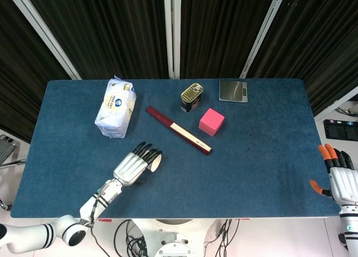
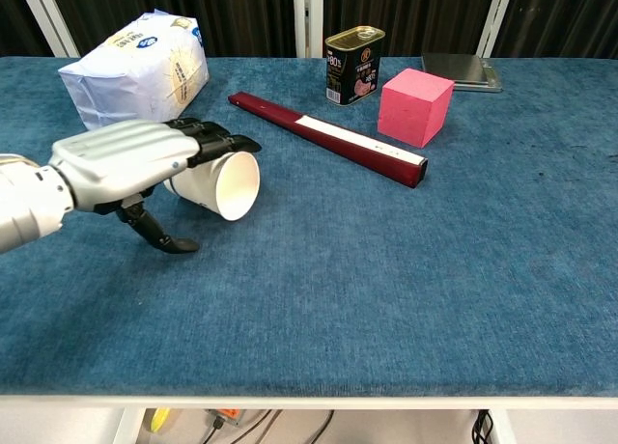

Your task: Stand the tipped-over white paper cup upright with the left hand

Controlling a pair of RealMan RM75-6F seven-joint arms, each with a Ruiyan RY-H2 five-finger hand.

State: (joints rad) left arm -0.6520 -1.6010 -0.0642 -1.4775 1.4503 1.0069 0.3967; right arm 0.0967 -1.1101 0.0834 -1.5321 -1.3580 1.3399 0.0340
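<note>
Table: rectangular, top covered edge to edge in dark blue felt-like cloth, pale front edge visible in the chest view. Backdrop: black pleated curtains behind the far edge, crossed by white metal frame bars, some upright, some slanted. Floor: pale, with loose black cables beneath the near edge. Light: even, overhead, soft shadows.
</note>
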